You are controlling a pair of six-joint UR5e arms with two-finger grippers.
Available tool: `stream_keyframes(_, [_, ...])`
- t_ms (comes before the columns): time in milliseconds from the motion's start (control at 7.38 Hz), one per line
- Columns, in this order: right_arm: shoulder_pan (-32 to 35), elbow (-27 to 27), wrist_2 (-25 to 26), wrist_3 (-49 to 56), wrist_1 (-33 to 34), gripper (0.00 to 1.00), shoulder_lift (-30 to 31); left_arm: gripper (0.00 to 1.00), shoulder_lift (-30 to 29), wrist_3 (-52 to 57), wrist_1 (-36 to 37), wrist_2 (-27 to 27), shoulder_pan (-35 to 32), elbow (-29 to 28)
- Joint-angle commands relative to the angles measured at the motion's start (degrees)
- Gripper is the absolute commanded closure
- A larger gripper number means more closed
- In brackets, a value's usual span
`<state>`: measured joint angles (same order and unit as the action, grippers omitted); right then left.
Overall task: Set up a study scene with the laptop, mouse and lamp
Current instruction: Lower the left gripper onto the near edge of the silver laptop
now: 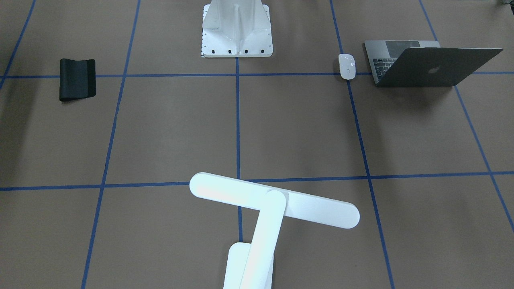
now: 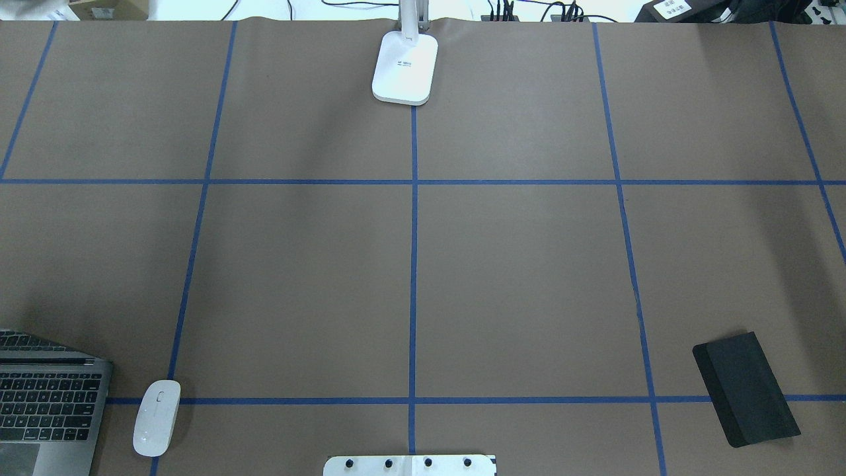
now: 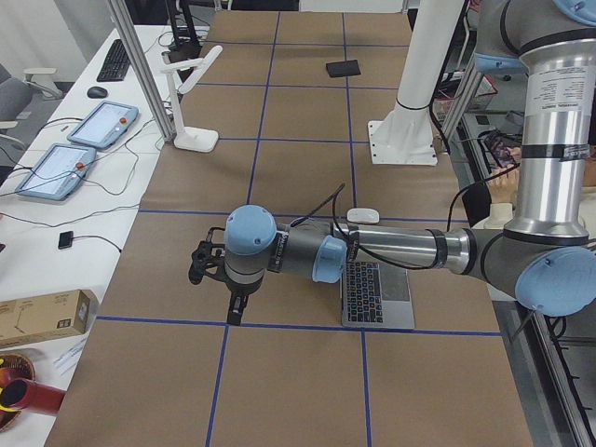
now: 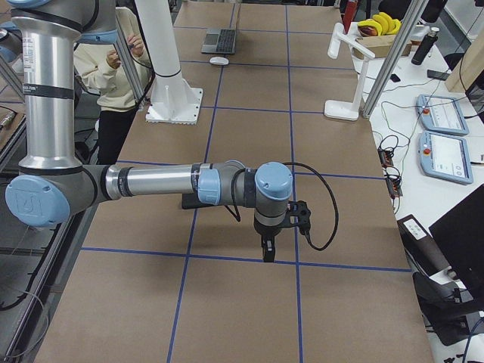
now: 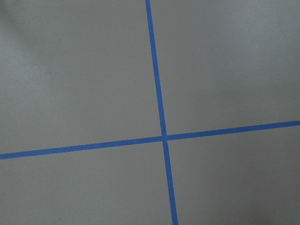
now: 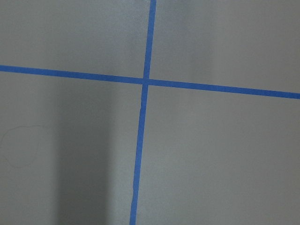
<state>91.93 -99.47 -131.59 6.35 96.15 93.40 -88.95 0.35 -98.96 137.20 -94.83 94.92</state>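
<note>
The grey laptop (image 1: 433, 66) stands open at the robot's left near corner; its keyboard shows in the overhead view (image 2: 46, 403). The white mouse (image 1: 347, 66) lies right beside it, on a blue tape line (image 2: 157, 416). The white lamp (image 1: 273, 204) stands at the far middle edge, its base in the overhead view (image 2: 404, 66). My left gripper (image 3: 235, 312) points down above the table beyond the laptop. My right gripper (image 4: 268, 249) points down over a tape line. Both show only in the side views, so I cannot tell whether they are open or shut. The wrist views show only paper and tape.
A flat black mouse pad (image 1: 77, 79) lies at the robot's right near side (image 2: 747, 390). The white bolted pedestal (image 1: 237, 32) stands at the near middle. Brown paper with a blue tape grid covers the table. A person (image 4: 113, 60) stands beside the robot.
</note>
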Motion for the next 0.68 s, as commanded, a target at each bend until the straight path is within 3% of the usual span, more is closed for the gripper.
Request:
stream_keyframes(0, [0.0, -0.1, 0.0, 0.3, 0.0, 0.00, -0.6, 0.00, 0.1, -0.3, 0.2, 0.3, 0.0, 0.2])
stream_keyframes(136, [-0.2, -0.9, -0.2, 0.3, 0.0, 0.00, -0.9, 0.00, 2.2, -0.3, 0.1, 1.4, 0.0, 0.6])
stream_keyframes(542, [-0.2, -2.0, -0.1, 0.5, 0.6, 0.00, 0.0, 0.00, 7.0, -23.3, 2.8, 3.5, 0.1, 2.2])
